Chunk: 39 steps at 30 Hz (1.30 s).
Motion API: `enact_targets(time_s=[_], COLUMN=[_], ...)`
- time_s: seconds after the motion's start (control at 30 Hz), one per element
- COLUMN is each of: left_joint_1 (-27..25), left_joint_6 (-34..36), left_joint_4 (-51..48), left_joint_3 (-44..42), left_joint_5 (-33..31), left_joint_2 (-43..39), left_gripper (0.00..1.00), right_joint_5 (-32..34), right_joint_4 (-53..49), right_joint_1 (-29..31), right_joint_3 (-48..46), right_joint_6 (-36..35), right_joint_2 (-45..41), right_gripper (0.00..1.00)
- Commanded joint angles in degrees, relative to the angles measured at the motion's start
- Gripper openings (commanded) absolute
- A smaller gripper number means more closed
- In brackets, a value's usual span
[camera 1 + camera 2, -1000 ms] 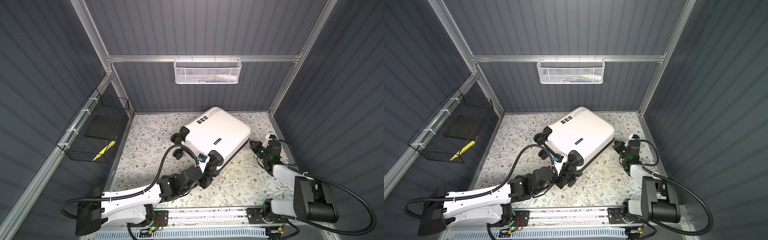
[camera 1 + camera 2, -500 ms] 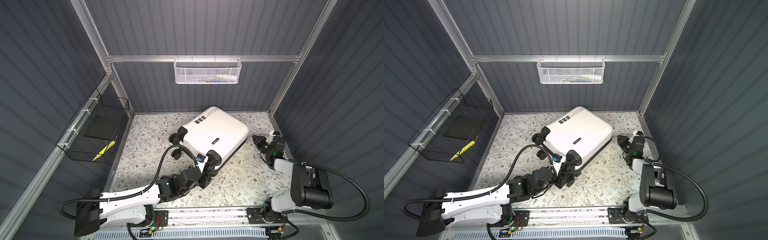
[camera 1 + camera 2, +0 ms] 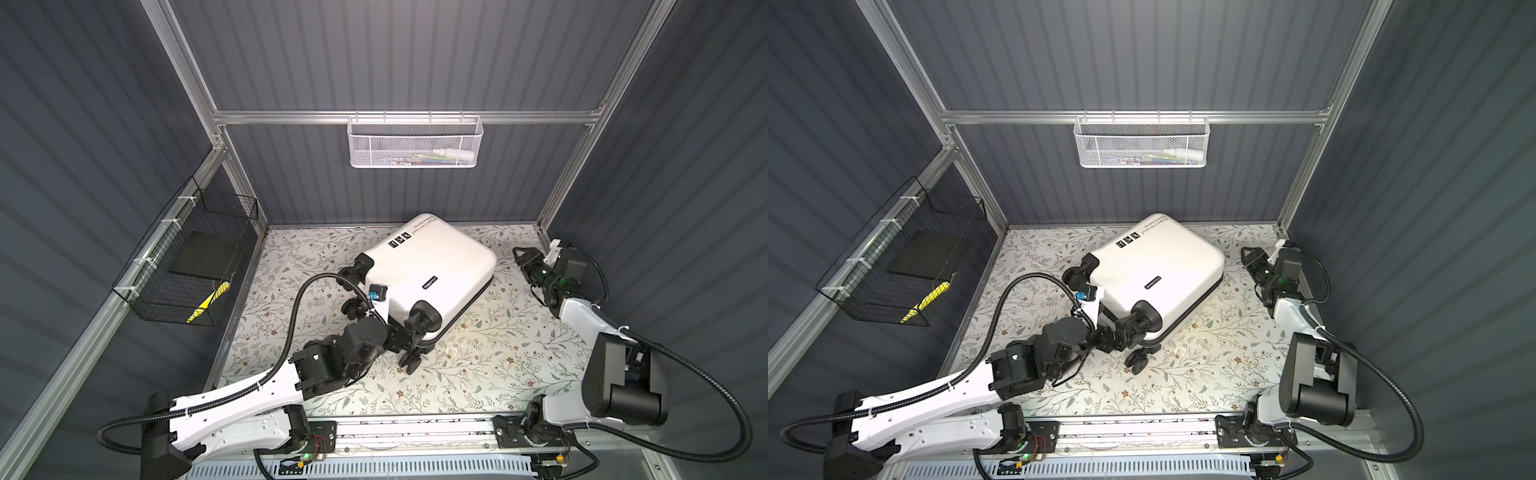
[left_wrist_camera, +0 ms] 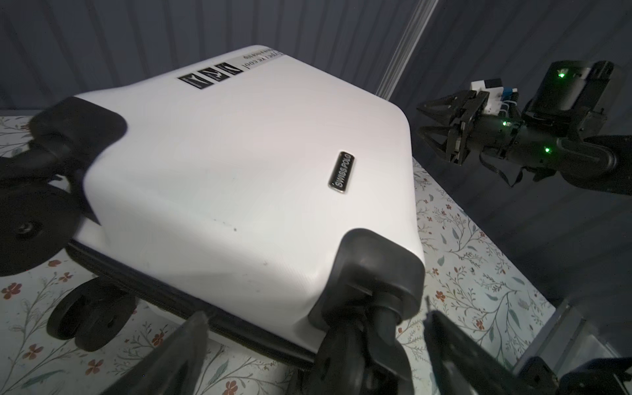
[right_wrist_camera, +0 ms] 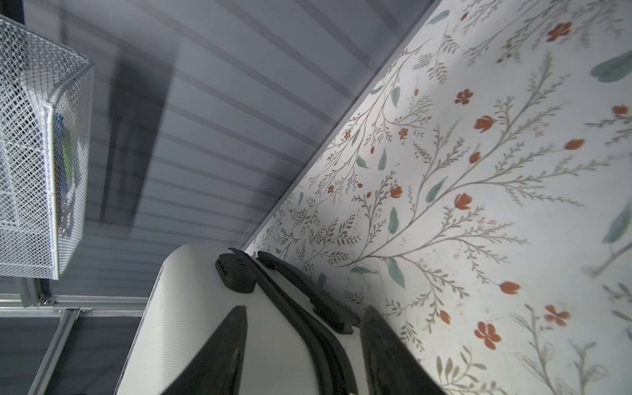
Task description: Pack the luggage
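On the flowered floor (image 3: pixel 498 353) in both top views, the closed luggage (image 3: pixel 432 266) lies flat, the left gripper (image 3: pixel 409 334) at its wheeled end. Left wrist view: its jaws gape either side of a wheel (image 4: pixel 362 335). Right wrist view: the right gripper (image 5: pixel 306 309) stands parted, empty, near the luggage's edge.

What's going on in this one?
Two robot arms are working at a closed white suitcase lying flat on the flowered table. The left tool is open, its fingers either side of a corner wheel without gripping it. The right tool is open too, off the far end and not touching the suitcase.
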Motion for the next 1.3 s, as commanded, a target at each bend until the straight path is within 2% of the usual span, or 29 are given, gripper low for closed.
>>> enact_targets(time_s=[0.0,0.2,0.37,0.53,0.73,1.03,1.27], left_joint_1=[5.5,18.4,22.9,25.0,28.6,34.3,37.6], left_joint_6=[-4.1,-6.2,-7.6,-8.3,-6.3,2.2,8.2], left_joint_4=[-7.0,-11.3,-9.0,-6.4,-4.3,-7.9,-11.1], left_joint_3=[4.4,10.0,11.5,11.7,13.8,22.2,31.1], left_joint_5=[3.3,18.9,26.7,30.5,35.8,43.1,46.4], left_joint_2=[0.3,6.4,10.6,13.0,17.1,24.9,32.7], left_gripper=[1.00,1.00,1.00,1.00,1.00,1.00,1.00], right_joint_5=[-5.3,-9.7,-11.8,-14.0,-15.6,-15.2,-12.2], right_joint_4=[-8.0,-15.2,-17.9,-18.8,-17.2,-9.9,-4.8], right_joint_1=[0.5,2.6,4.5,6.4,9.3,13.7,21.0], right_joint_3=[5.8,16.3,20.6,20.6,15.4,-0.1,-12.1], right_joint_6=[-1.9,-4.9,-7.0,-9.0,-11.3,-9.9,-7.9], right_joint_2=[4.3,12.4,17.0,18.4,15.9,8.0,0.1], right_gripper=[0.57,0.58,0.58,0.57,0.53,0.49,0.48])
